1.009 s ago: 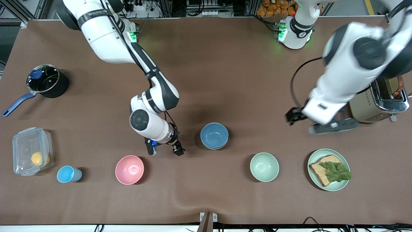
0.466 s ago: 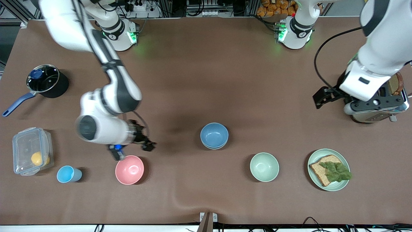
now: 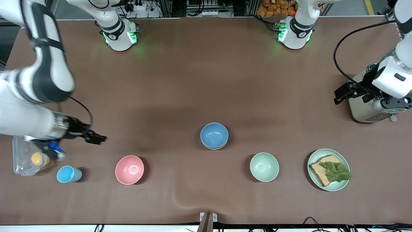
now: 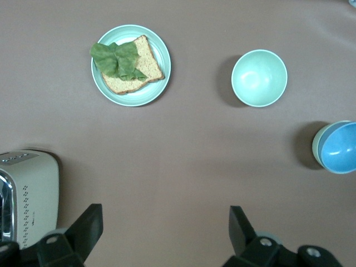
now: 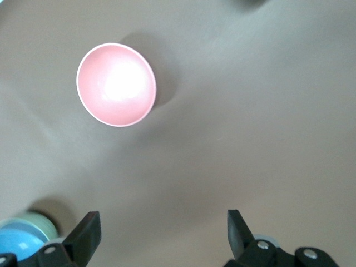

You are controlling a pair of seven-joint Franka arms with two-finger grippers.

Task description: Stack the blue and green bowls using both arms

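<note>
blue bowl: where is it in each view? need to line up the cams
Front view: blue bowl, mid-table, nested in the green bowl.
Left wrist view: cut by the frame edge, green rim showing beside it.
Right wrist view: only a sliver in a corner.
Shared landmark: the stack itself, blue inside green.

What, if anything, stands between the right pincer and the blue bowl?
Nothing visible. The right pincer, open beside the plastic box, has a free line to the blue bowl, already nested in the green bowl. Left pincer waits by the toaster.
</note>
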